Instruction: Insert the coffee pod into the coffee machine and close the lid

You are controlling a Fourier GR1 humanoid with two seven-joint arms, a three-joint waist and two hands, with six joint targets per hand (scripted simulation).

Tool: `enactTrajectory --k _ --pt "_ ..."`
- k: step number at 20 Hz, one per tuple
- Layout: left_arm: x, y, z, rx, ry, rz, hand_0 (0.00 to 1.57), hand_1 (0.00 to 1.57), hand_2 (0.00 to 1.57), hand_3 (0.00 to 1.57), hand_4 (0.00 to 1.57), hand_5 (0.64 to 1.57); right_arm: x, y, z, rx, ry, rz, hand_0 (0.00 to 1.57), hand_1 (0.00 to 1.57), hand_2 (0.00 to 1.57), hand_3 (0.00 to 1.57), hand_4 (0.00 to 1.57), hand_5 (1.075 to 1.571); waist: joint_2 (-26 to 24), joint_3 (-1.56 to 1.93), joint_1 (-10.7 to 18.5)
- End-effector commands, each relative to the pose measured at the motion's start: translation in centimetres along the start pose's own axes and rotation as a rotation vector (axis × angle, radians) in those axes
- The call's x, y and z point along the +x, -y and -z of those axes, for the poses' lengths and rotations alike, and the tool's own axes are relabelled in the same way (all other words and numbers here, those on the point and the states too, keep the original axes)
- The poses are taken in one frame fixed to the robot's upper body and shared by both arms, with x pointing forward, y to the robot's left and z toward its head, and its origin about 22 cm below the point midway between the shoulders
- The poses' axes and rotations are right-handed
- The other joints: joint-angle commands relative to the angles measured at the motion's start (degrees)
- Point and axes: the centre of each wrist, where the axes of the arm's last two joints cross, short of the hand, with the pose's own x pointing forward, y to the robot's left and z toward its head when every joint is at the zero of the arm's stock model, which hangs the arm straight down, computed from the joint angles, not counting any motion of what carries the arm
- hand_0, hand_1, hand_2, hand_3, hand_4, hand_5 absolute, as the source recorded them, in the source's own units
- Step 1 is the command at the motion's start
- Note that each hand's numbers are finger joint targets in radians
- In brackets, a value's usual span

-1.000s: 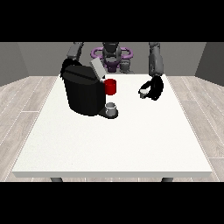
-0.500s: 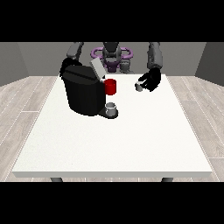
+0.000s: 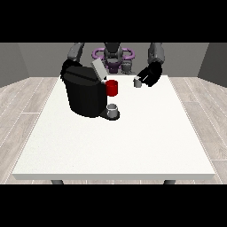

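Observation:
A black coffee machine (image 3: pixel 85 95) stands on the left part of the white table (image 3: pixel 133 142), its grey lid (image 3: pixel 98 69) tilted up and open. A red part (image 3: pixel 112 88) shows at its front, above a small grey cup (image 3: pixel 113 109) on the drip tray. The hand at the view's right (image 3: pixel 149 75) hovers above the table's far side, right of the machine, shut on a small grey coffee pod (image 3: pixel 137 81). The hand at the view's left (image 3: pixel 66 67) sits behind the machine's top left corner and is mostly hidden.
The robot's torso with purple rings (image 3: pixel 112 55) rises behind the table's far edge. Wooden floor surrounds the table.
The hand at the view's right has lifted the pod off the table and carried it up and left, towards the machine's open lid.

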Motion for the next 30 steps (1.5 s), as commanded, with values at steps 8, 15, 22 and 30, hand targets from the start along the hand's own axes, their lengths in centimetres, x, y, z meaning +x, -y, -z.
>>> enactTrajectory --k 8,15,22,30 --pt "4.2 -7.2 2.4 0.094 0.043 0.021 1.07 1.07 1.22 1.23 0.52 1.571 2.3 -2.1 0.5 0.085 0.031 0.005 0.0 0.0 0.0 0.0 0.5 1.571 1.02 -0.01 -5.05" --pt "8.0 -11.0 3.6 0.169 0.091 -0.024 1.26 1.26 1.29 1.22 0.47 1.571 3.4 -1.8 1.8 0.075 0.137 0.016 0.0 0.0 0.0 0.0 0.51 1.571 5.46 0.01 -5.54" --pt "9.1 -13.0 3.9 0.194 0.064 0.018 1.26 1.26 1.31 1.24 0.51 1.571 4.3 -3.9 0.8 0.081 0.138 -0.008 0.0 0.0 0.0 0.0 0.5 1.571 5.64 0.01 -8.72" --pt "9.9 -12.5 4.4 0.151 0.066 0.017 1.29 1.29 1.32 1.22 0.5 1.571 5.5 -1.6 2.1 0.047 0.166 0.001 0.0 0.0 0.0 0.0 0.53 1.571 6.87 0.02 -8.06"
